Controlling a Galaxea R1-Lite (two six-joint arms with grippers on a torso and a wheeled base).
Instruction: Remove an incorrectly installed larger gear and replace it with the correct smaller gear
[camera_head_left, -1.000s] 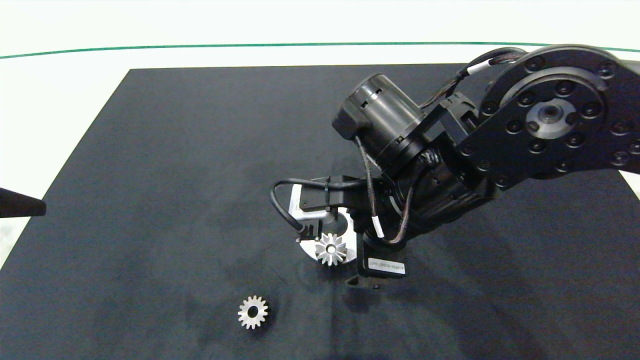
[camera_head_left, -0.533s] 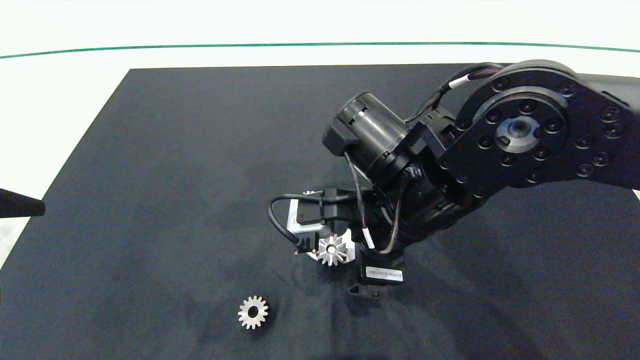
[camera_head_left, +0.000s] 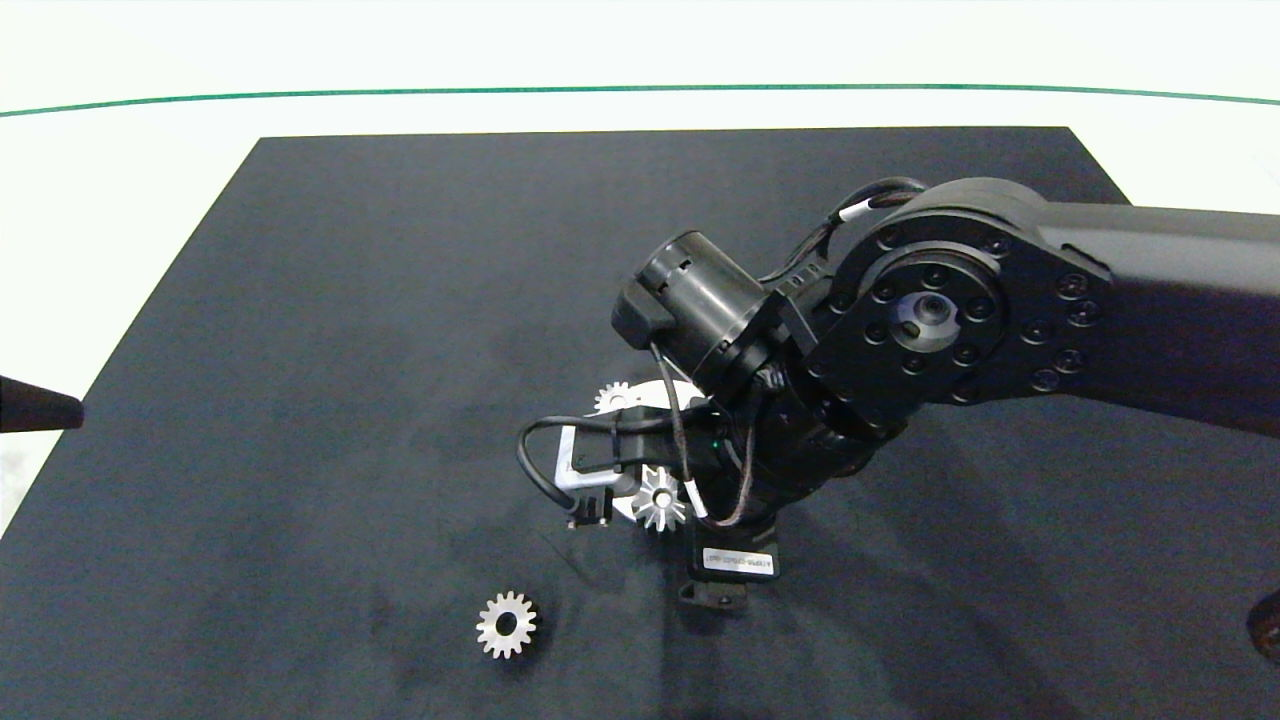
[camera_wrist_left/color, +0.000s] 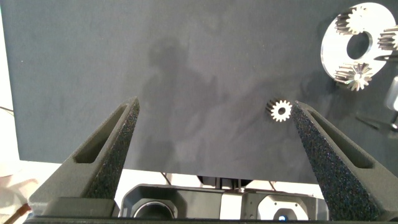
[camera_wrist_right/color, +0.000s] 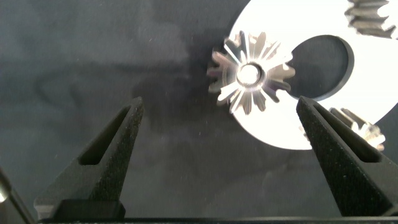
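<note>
My right arm (camera_head_left: 1000, 310) reaches in from the right edge, bent at the elbow, its wrist pitched downward over the middle of the table. My right gripper (camera_wrist_right/color: 217, 134) hangs there with its two grey fingers (camera_wrist_right/color: 102, 158) spread wide, nothing between them. My left gripper (camera_wrist_left/color: 214, 137) is likewise spread wide and empty. Of my left arm (camera_head_left: 35, 408) only a dark tip shows at the left edge, seemingly parked.

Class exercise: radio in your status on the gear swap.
Right gripper open above larger gear, still mounted. Left gripper open, parked. Smaller gear loose, unobstructed.
</note>
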